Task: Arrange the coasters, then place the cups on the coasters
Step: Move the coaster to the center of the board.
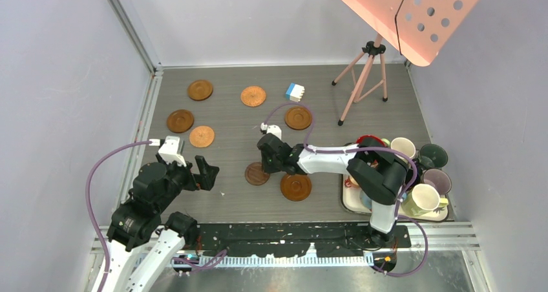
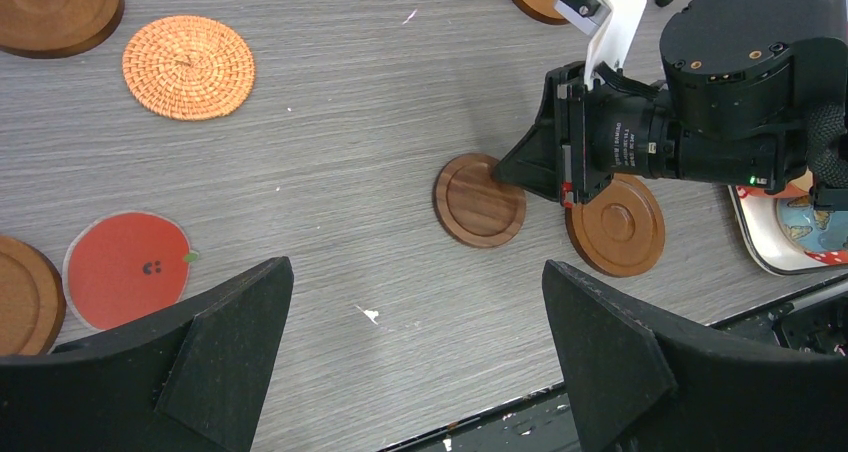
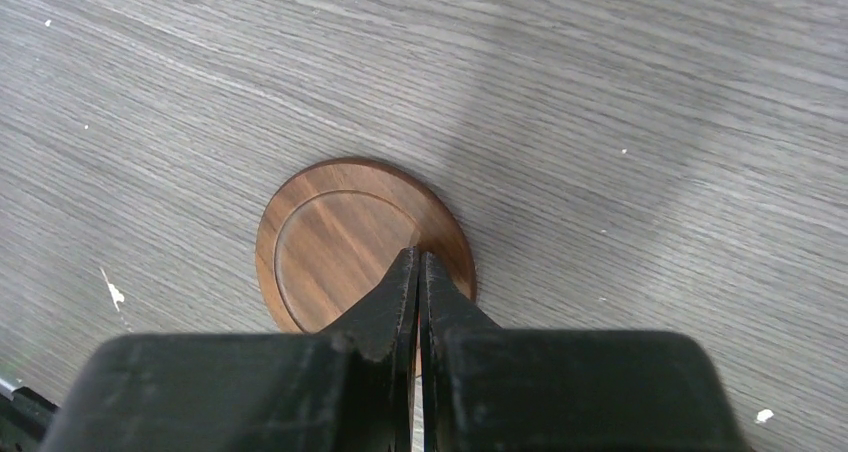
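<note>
Several round coasters lie on the grey table: a rimmed one point(image 1: 200, 90), one point(image 1: 253, 96), one point(image 1: 298, 118), one point(image 1: 179, 121) and a woven orange one point(image 1: 201, 136). A dark brown coaster point(image 1: 256, 174) point(image 3: 340, 242) and a lighter one point(image 1: 296, 187) lie near the middle front. My right gripper point(image 1: 262, 166) point(image 3: 418, 257) is shut, its tips resting on the dark coaster's rim with nothing between them. My left gripper point(image 1: 194, 176) point(image 2: 415, 269) hovers open over bare table. A red coaster point(image 2: 127, 269) lies to its left. Cups, among them a cream cup point(image 1: 403, 147) and a dark green cup point(image 1: 432, 155), crowd the right.
A white tray point(image 1: 350, 201) under the cups sits at the front right. A small blue-and-white block point(image 1: 295, 92) lies near the back. A pink tripod stand point(image 1: 362, 72) with a perforated board stands at the back right. Walls close in on both sides.
</note>
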{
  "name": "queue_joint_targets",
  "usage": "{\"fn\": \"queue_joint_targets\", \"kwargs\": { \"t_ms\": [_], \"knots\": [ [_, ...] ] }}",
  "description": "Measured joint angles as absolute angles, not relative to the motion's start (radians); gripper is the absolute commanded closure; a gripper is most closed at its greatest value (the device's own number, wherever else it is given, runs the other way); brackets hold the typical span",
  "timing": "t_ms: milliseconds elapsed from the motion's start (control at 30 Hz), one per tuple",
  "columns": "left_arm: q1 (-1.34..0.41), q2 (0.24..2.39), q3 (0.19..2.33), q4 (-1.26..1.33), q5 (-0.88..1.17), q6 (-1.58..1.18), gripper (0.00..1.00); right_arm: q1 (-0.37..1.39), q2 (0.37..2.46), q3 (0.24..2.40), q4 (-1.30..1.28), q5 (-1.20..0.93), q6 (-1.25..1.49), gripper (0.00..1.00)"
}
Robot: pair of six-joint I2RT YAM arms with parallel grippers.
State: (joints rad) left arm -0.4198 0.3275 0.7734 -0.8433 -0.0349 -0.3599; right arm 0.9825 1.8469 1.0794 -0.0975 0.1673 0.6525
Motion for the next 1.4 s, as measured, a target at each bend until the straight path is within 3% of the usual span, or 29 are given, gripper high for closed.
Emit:
{"fn": "queue_joint_targets", "kwargs": {
  "t_ms": [367, 867, 1400],
  "knots": [
    [-0.42, 0.328, 0.773, -0.843, -0.035, -0.36, 0.01, 0.915, 1.837, 1.05, -0.06, 0.231, 0.648, 0.95],
    [-0.42, 0.337, 0.773, -0.844, -0.035, -0.36, 0.0, 0.758, 1.674, 0.858, -0.063, 0.331, 0.612, 0.95],
    [-0.42, 0.345, 0.773, -0.844, -0.035, -0.36, 0.0, 0.744, 1.655, 0.858, -0.128, 0.397, 0.599, 0.95]
  ]
}}
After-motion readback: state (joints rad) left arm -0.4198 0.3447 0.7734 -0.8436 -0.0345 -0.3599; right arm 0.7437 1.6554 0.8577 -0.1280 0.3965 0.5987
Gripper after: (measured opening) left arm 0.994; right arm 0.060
